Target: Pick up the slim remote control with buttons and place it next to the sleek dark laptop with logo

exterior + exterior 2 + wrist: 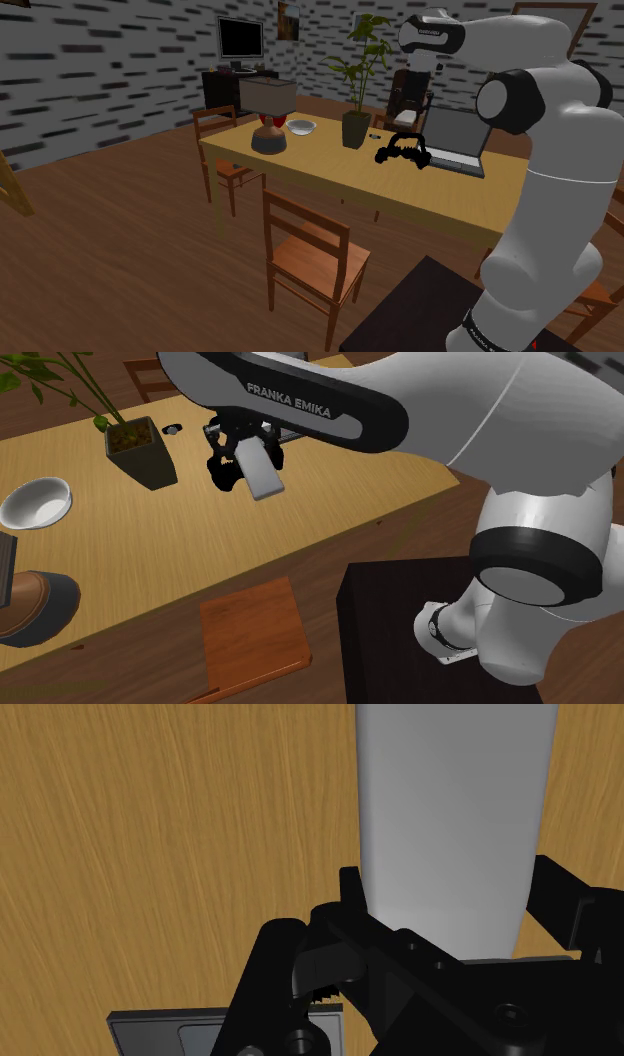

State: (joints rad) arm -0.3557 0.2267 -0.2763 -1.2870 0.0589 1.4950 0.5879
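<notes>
My black gripper hangs well above the wooden table, just off the open laptop's edge on the shoulder view's left. It is shut on the slim remote control, a plain light-grey slab that sticks out tilted below the gripper. In the wrist view the remote runs away from the gripper, clasped between both fingers over the wood grain. The white arm hides most of the laptop in the second exterior view.
On the table stand a potted plant close to the gripper, a white bowl and a lamp. A small dark object lies beside the plant pot. Wooden chairs line the table's near side.
</notes>
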